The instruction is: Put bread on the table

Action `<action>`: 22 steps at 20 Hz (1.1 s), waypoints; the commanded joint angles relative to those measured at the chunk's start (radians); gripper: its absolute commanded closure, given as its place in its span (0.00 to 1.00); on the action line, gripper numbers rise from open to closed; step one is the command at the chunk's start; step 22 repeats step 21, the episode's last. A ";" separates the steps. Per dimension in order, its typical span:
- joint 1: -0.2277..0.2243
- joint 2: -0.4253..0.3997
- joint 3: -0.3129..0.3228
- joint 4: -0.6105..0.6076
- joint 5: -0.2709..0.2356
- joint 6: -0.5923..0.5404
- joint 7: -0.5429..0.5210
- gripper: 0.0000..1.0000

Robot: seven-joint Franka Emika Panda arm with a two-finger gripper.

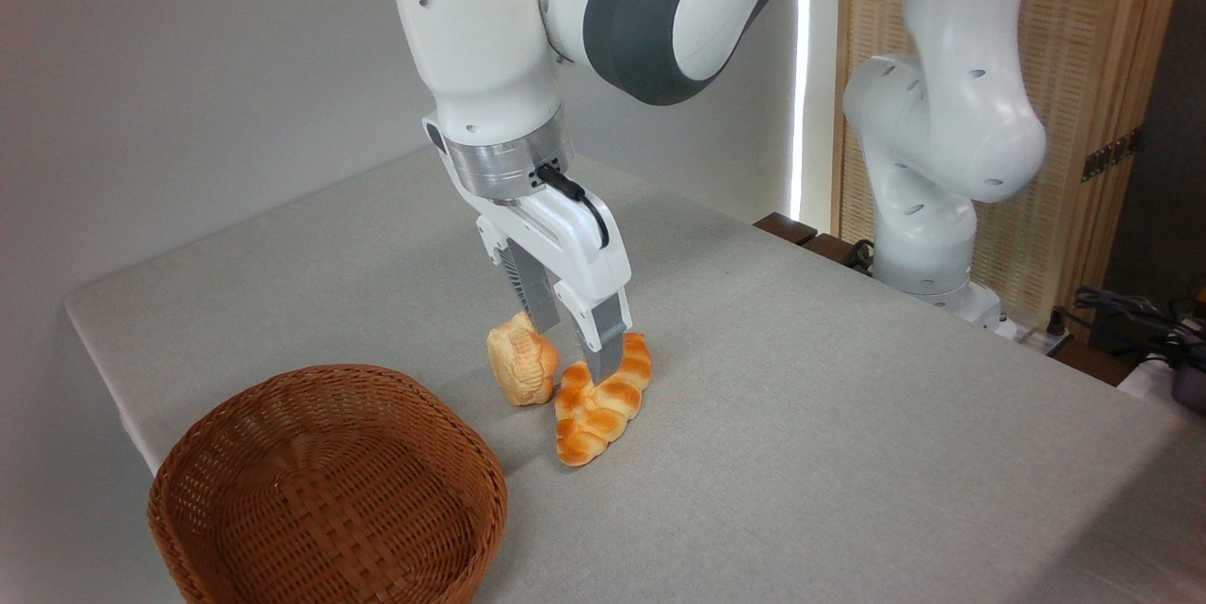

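Two fingers of the gripper [577, 361] appear wide open above the bread [603, 404], which looks set on the table [848, 416] beside a paler roll [521, 362], so lifting straight up should leave it undisturbed.

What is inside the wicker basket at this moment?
Nothing shows inside the wicker basket: its woven floor and far wall are bare. The near wall hides a strip of the floor. The bread and the paler roll both lie outside it on the table.
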 commanded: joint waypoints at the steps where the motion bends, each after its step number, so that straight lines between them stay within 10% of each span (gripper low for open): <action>1: -0.002 -0.007 0.005 0.026 0.012 0.081 0.000 0.00; 22: -0.008 -0.002 -0.036 0.092 0.015 0.162 -0.225 0.00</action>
